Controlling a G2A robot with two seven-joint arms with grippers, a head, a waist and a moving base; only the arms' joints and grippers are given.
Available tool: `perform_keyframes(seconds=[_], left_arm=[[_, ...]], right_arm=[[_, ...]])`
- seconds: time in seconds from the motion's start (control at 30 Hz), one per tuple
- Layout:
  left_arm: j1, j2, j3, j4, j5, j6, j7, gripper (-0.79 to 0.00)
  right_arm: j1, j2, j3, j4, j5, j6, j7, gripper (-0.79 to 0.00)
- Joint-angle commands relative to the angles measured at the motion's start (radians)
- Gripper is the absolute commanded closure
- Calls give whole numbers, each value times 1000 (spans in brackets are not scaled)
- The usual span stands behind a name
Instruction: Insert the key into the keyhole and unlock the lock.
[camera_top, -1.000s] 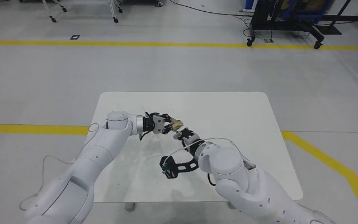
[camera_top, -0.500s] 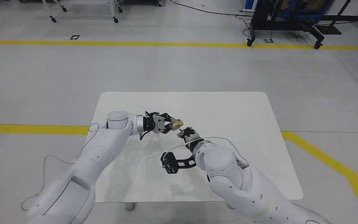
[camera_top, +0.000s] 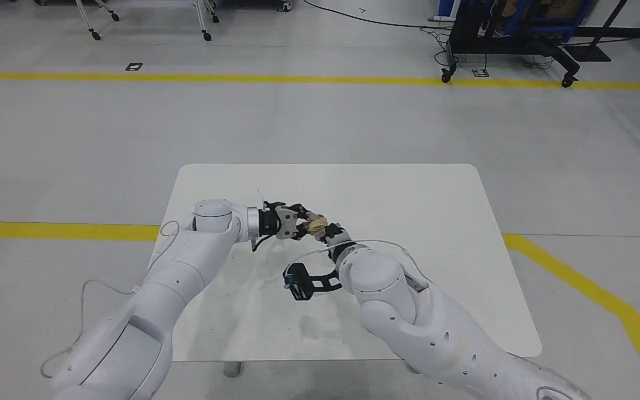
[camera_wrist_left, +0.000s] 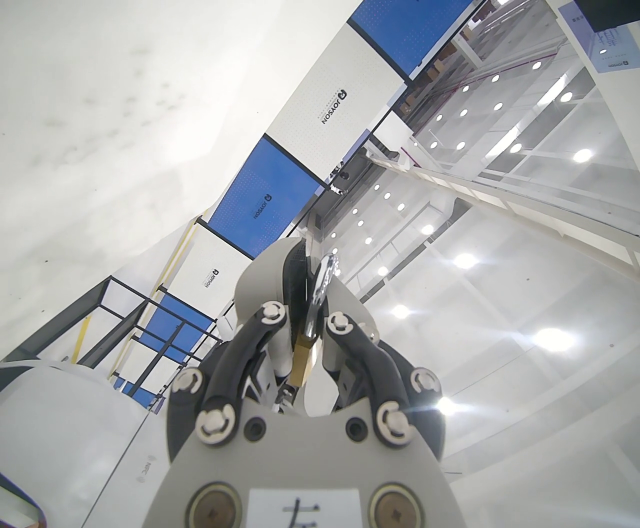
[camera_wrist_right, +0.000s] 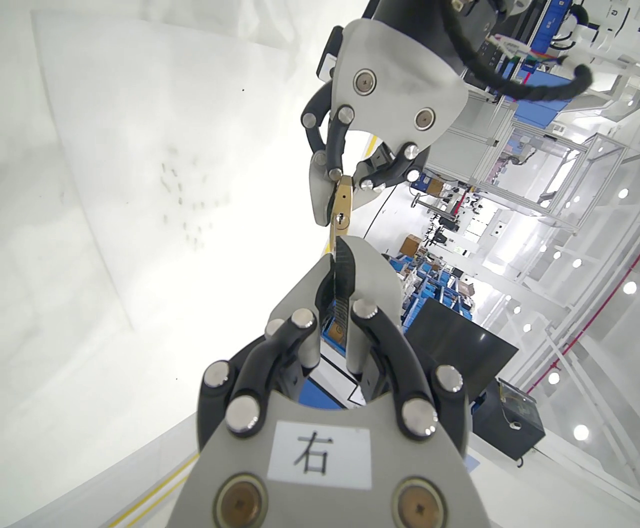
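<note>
The left gripper (camera_wrist_right: 334, 197) hangs above the white tabletop (camera_top: 420, 200) with its jaws closed on the brass lock (camera_wrist_right: 343, 201), keyhole end turned toward the other arm; the left wrist view shows the silver shackle (camera_wrist_left: 322, 280) sticking out past the jaws. The right gripper (camera_wrist_right: 339, 260) pinches the key (camera_wrist_right: 332, 240) in narrow jaws, blade pointing at the lock. Over the last second the right arm has swung in and rolled at the wrist, its cable loop drawing closer to the left arm, and the small gap once seen from above between key hand and lock (camera_top: 317, 226) has closed. The lock itself has barely shifted. In the right wrist view the key's tip now sits at the keyhole, slightly off its line; how deep it has entered cannot be told. That suggests the insertion step is just beginning, with the turn to unlock still ahead, and a skewed blade could jam or push the lock in its grip.
</note>
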Motion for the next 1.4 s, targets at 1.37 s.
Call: perform_keyframes(seconds=[1.37], left_arm=[[89, 33, -165, -109, 23, -71, 128, 0]], right_arm=[[-166, 19, 110, -46, -341, 398, -375, 0]])
